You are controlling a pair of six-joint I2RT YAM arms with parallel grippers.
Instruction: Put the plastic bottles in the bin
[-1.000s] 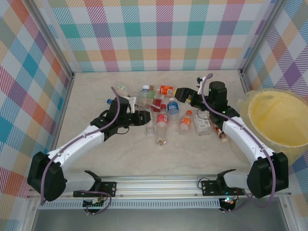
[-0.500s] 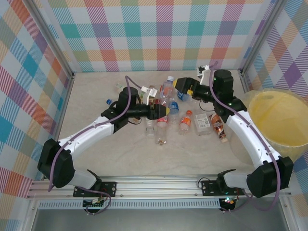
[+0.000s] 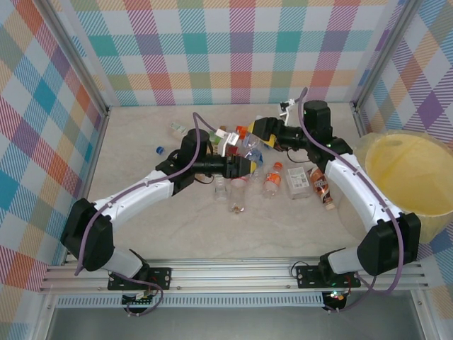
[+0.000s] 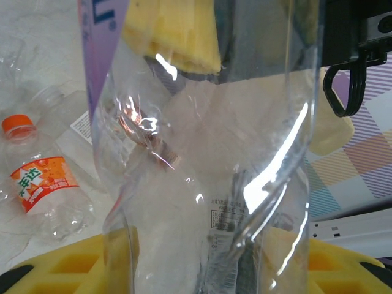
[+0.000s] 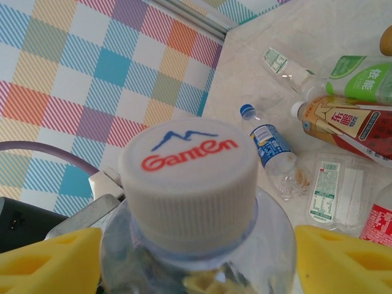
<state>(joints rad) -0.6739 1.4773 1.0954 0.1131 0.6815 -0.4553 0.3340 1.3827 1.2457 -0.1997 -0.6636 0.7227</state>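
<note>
Above the table (image 3: 177, 234), left claw (image 3: 239, 167) clamps 1 bottle (image 4: 208, 184); right claw (image 5: 197, 260) straddles it (grip unclear).

The bin (image 3: 407, 173) is pale yellow under a translucent liner. The walls (image 3: 233, 49) behind it carry a pastel plaid of teal, orange, purple, pink and yellow, and the tabletop (image 3: 184, 227) is mottled beige. The left arm (image 3: 134, 202) and right arm (image 3: 354, 191) are white with black joints and purple cables (image 3: 83, 241). The left gripper (image 3: 241, 167) and right gripper (image 3: 263, 129) have yellow pads.

Nearest the bin lies a red-orange-labelled bottle (image 3: 322, 185); farthest from it sits a blue cap (image 3: 161, 149). The clear bottle (image 4: 202, 184) bears a lilac label with blue lettering. A white cap (image 5: 188, 177) shows a blue peak outline over red "Ganten". An orange-capped bottle (image 4: 40, 171) has an orange label.
</note>
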